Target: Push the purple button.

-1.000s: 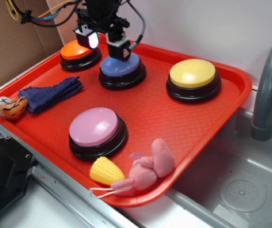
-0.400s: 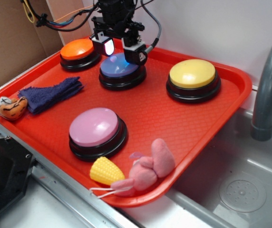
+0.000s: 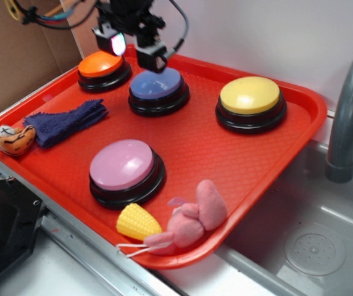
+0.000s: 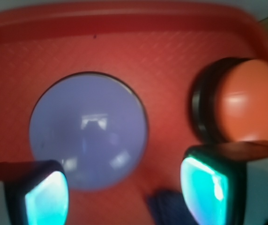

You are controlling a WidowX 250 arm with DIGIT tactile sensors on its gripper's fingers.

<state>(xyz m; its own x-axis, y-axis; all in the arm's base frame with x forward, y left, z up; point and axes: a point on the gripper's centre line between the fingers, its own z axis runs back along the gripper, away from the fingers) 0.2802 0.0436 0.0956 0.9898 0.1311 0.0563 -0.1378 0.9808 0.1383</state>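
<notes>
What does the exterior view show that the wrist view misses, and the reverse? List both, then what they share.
Only the exterior view shows the yellow button, pink-lilac button, toy corn, pink plush, grey faucet and sink.

Only the wrist view shows the reflection on the dome and the lit teal gripper pads close up.

Both show the purple button, orange button, blue cloth, red tray and the open gripper.

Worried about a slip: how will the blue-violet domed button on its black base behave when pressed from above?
The blue-violet domed button looks glossy, so an off-centre fingertip may skid. Its wide black base sits flat on the red tray, so tipping seems unlikely. The gripper hovers open above it.
</notes>
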